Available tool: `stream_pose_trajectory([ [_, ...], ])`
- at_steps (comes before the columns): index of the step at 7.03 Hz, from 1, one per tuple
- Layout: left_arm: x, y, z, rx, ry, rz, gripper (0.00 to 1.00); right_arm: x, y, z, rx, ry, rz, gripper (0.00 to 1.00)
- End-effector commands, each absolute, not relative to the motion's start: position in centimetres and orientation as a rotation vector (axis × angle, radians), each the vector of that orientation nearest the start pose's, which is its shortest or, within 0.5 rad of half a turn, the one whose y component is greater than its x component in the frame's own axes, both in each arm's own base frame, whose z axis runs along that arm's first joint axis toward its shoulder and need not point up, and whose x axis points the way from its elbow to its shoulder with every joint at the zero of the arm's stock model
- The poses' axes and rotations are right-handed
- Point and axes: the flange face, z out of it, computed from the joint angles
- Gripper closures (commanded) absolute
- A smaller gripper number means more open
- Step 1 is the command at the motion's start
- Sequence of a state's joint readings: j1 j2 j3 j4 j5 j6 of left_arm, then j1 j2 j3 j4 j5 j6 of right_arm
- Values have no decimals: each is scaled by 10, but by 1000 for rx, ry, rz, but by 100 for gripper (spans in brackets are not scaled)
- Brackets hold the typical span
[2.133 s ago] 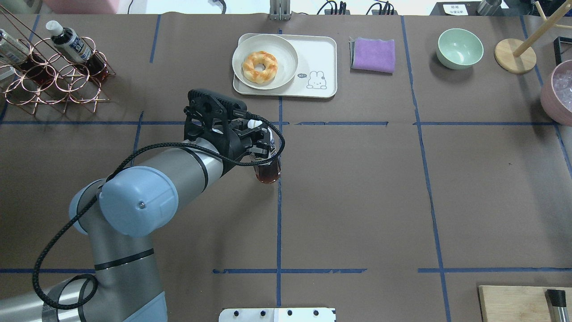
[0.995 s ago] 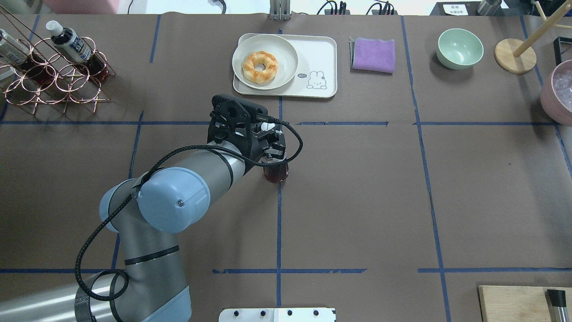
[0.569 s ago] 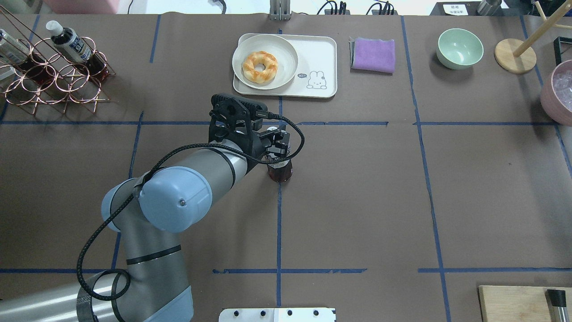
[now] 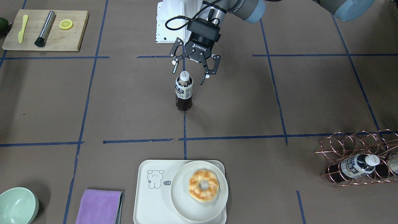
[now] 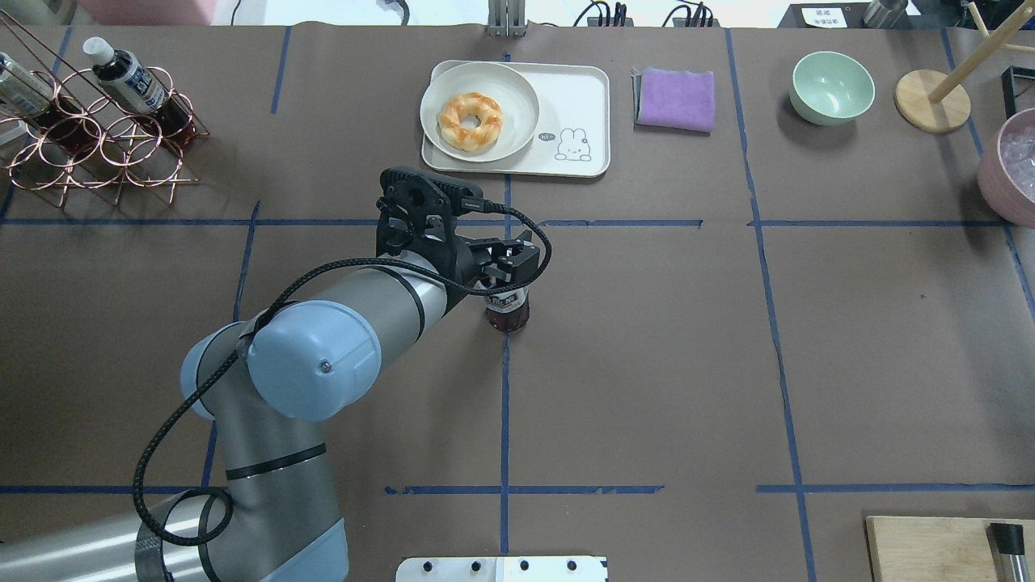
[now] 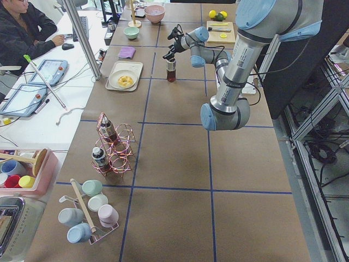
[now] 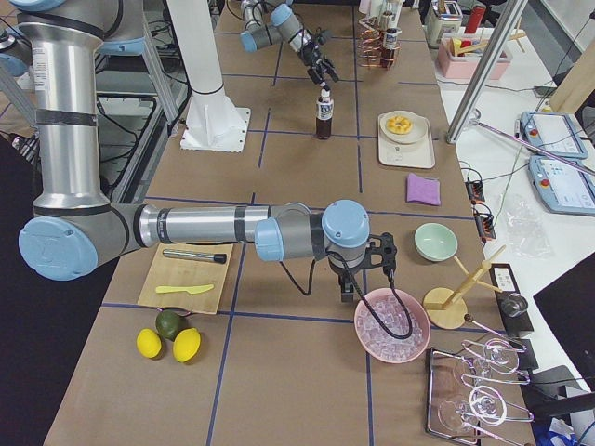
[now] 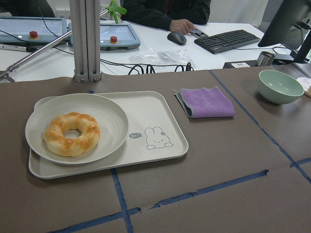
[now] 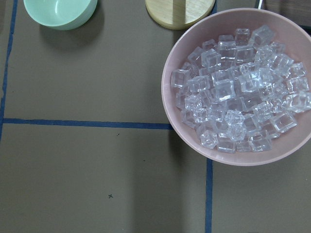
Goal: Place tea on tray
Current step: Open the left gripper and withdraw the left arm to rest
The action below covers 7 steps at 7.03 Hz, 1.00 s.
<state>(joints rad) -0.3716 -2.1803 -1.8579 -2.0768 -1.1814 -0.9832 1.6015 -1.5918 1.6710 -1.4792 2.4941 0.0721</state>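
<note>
Left gripper [image 4: 188, 77] hangs open just over the upright tea [image 4: 183, 93]; the tray [image 4: 146, 199] holds a plate [image 4: 183, 202] bearing a doughnut [image 4: 203, 185]. A second ago it clamped the tea.

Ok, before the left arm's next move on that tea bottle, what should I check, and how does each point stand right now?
1. Tea bottle upright on the table: ok.
2. Left gripper open, fingers either side of the cap: ok.
3. Tea on the tray: not ok; it stands on the table, short of the tray.
4. Free spot on the tray: ok; the plate with the donut fills one side, and the bear side is bare.
5. Right gripper away from the path: ok, far off by the pink ice bowl; it is open.
</note>
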Motion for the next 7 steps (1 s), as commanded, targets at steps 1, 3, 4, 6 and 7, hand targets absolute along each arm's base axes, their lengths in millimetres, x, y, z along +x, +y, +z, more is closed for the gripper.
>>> stream_pose_trajectory([
  [1, 466, -376, 107, 927, 1124, -143, 0, 69, -489, 594, 147, -925, 12, 0],
  [3, 435, -407, 152, 899, 1066, -240, 0, 69, -500, 581, 172, -925, 1, 0],
  [4, 408, -435, 173, 860, 1036, -195, 0, 69, -508, 571, 187, -925, -8, 0],
  [6, 347, -477, 240, 782, 940, -192, 0, 70, -537, 533, 247, -917, -37, 0],
  [7, 321, -474, 274, 734, 909, -178, 0, 63, -543, 514, 275, -917, -64, 0],
])
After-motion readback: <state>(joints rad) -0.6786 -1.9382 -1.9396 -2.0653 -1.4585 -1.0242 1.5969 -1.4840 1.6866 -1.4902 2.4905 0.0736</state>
